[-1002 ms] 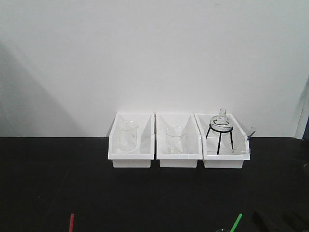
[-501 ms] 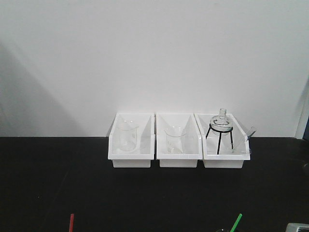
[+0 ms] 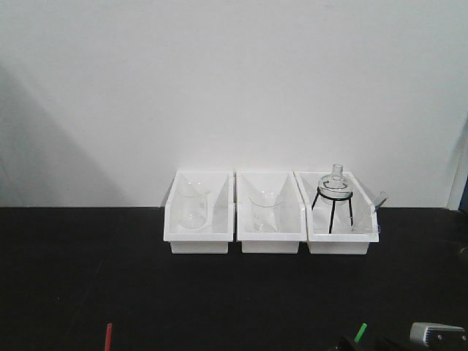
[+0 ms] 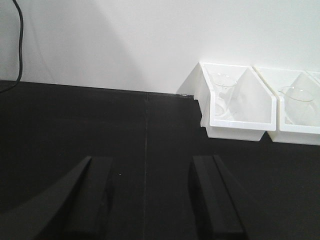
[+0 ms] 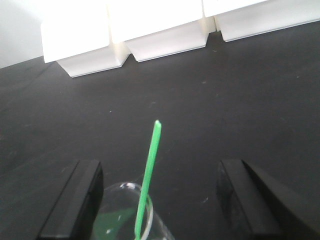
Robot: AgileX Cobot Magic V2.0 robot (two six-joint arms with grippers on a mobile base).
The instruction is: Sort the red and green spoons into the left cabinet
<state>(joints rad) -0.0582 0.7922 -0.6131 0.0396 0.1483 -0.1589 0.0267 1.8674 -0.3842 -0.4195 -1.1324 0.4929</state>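
The green spoon stands handle-up in a clear glass vessel; only its slim handle shows. My right gripper is open, its black fingers on either side of the vessel and handle, touching neither. In the front view the green handle tip sticks up at the bottom edge beside my right arm. The red spoon's handle tip shows at the bottom left. My left gripper is open over bare black tabletop. The left cabinet is the leftmost white bin.
Three white bins sit in a row against the white wall; two hold glass beakers, the right one a flask on a black tripod. In the left wrist view the leftmost bin lies ahead to the right.
My right arm has slid leftward into the bottom right of the front view and now covers the lower part of the green handle. The red spoon and bins are unmoved.
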